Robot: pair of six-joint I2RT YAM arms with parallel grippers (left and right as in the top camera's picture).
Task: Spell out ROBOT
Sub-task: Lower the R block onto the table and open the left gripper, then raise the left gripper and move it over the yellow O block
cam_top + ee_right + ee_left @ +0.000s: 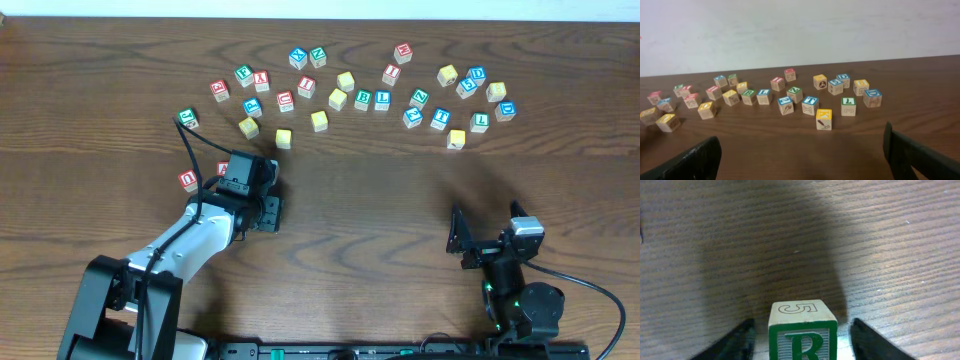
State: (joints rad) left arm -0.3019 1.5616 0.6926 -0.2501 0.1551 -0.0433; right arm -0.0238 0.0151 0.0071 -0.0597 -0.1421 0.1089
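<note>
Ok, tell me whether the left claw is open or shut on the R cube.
Open. The wrist view shows the left claw with both fingers clear of the green-framed R cube, a gap on each side.

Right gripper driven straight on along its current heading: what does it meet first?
Nothing on the table: it points almost level and would pass over the cubes, even the yellow-framed cube, the nearest one, just right of centre for the right gripper; only table before it. Depth is unclear, so it may miss.

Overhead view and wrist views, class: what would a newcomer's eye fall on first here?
A scatter of small coloured wooden alphabet cubes runs across the far side of the dark wooden table. Nearer, a green-framed wooden R cube stands between the left gripper's open black fingers, a gap on each side.
</note>
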